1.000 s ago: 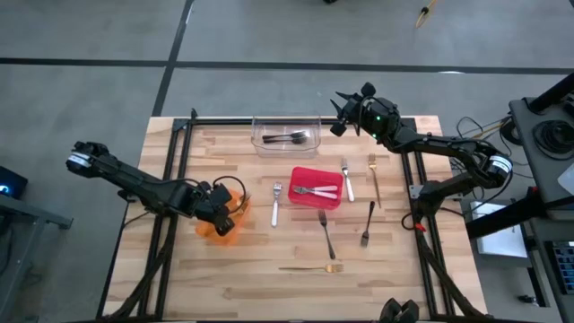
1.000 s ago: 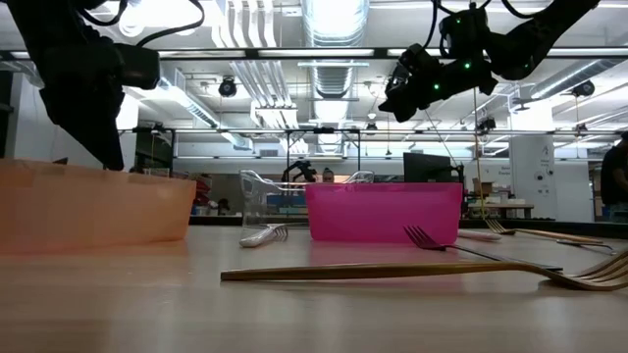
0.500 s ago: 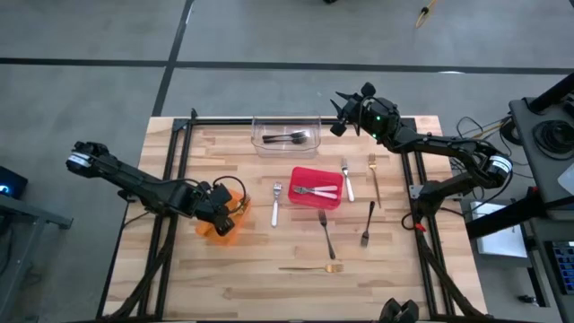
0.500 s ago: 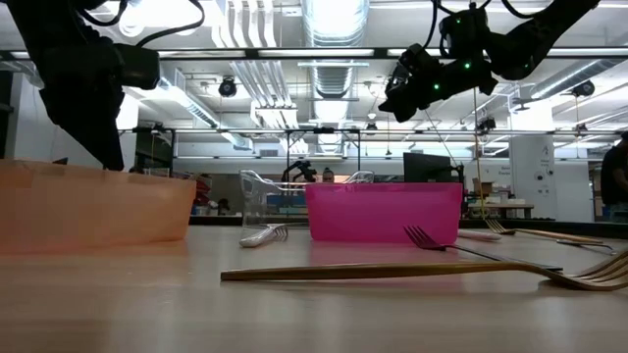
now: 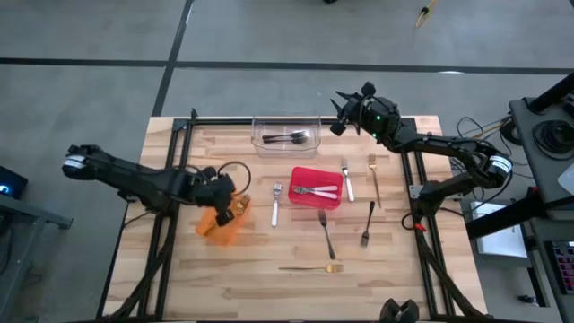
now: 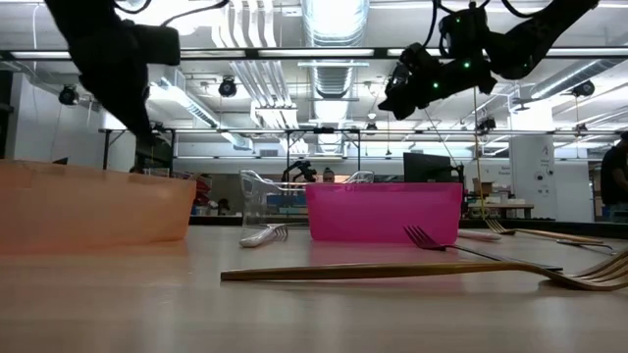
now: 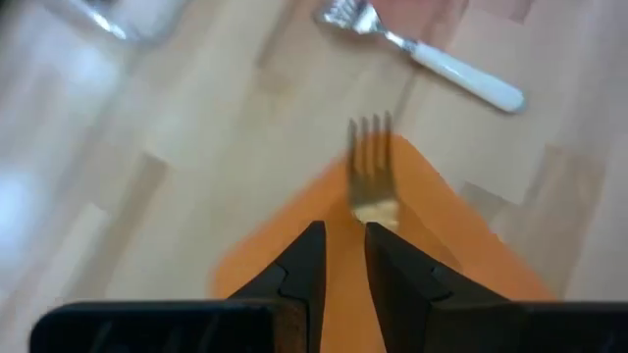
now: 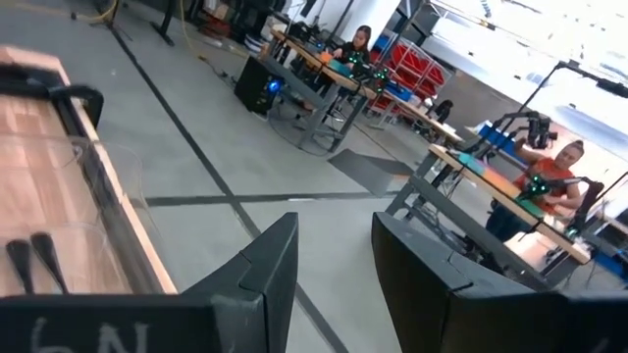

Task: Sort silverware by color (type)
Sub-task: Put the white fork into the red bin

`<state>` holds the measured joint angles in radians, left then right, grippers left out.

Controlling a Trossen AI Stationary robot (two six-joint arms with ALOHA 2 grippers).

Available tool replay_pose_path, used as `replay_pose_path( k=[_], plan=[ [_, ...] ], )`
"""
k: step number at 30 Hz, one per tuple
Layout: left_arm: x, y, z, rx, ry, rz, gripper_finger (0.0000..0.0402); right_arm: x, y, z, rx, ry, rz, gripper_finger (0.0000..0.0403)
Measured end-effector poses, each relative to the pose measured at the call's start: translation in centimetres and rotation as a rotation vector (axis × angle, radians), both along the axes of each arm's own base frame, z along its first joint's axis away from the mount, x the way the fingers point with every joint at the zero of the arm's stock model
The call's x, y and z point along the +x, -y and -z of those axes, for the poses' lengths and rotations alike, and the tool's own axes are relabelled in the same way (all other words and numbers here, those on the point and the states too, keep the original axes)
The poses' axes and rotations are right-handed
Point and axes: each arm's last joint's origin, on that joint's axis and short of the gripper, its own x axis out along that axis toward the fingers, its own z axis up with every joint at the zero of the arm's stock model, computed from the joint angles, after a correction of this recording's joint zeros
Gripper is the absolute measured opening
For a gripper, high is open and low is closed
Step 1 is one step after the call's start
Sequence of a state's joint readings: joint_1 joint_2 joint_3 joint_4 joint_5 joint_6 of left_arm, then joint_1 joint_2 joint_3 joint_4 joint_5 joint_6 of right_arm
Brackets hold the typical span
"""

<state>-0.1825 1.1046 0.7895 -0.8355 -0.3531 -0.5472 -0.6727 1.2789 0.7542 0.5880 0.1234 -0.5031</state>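
One gold fork (image 7: 371, 169) in orange bin (image 7: 461, 257) under left fingers (image 7: 302, 267), slightly apart, right fingers (image 8: 270, 263) parted.

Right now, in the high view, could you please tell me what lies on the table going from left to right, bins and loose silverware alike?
Orange bin → white-handled fork → red bin → silver fork → gold fork. The clear bin, the dark forks and the gold fork near the front edge overlap these in position, so I leave them out.

an orange bin (image 5: 221, 221), a red bin (image 5: 315, 187) and a clear bin (image 5: 285, 136) sit on a wooden table (image 5: 269, 287); people work at distant benches.
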Motion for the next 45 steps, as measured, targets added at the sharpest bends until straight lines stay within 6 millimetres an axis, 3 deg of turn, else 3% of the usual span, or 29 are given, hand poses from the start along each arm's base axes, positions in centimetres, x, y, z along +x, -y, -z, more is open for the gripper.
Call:
replay_pose_path(
  k=[5, 12, 19, 26, 33, 45],
  plan=[
    [0.2, -2.7, -2.4, 0.128, 0.057, 0.053, 0.0057, 0.2, 0.2, -1.0, 0.080, 0.116, 0.000, 0.0123],
    [1.4, -6.9, -6.2, 0.363, 0.337, 0.168, 0.0057, 0.6, 0.4, -2.1, 0.263, 0.269, 0.002, 0.0123],
    [1.5, -9.9, -7.9, 0.562, 0.432, 0.383, 0.0057, 1.3, -0.2, -2.0, 0.591, 0.161, -0.033, 0.0123],
    [1.8, -12.9, -8.5, 0.768, 0.417, 0.367, 0.0057, 1.0, -2.1, -0.6, 0.964, 0.027, 0.111, 0.0123],
    [1.7, -14.9, -7.7, 0.784, 0.350, 0.322, 0.0057, -0.1, -4.3, -0.1, 1.266, -0.067, 0.332, 0.0123],
    [1.1, -16.3, -7.4, 0.800, 0.300, 0.278, 0.0057, -0.1, -8.3, 0.2, 1.491, -0.119, 0.550, 0.0123]
  ],
)
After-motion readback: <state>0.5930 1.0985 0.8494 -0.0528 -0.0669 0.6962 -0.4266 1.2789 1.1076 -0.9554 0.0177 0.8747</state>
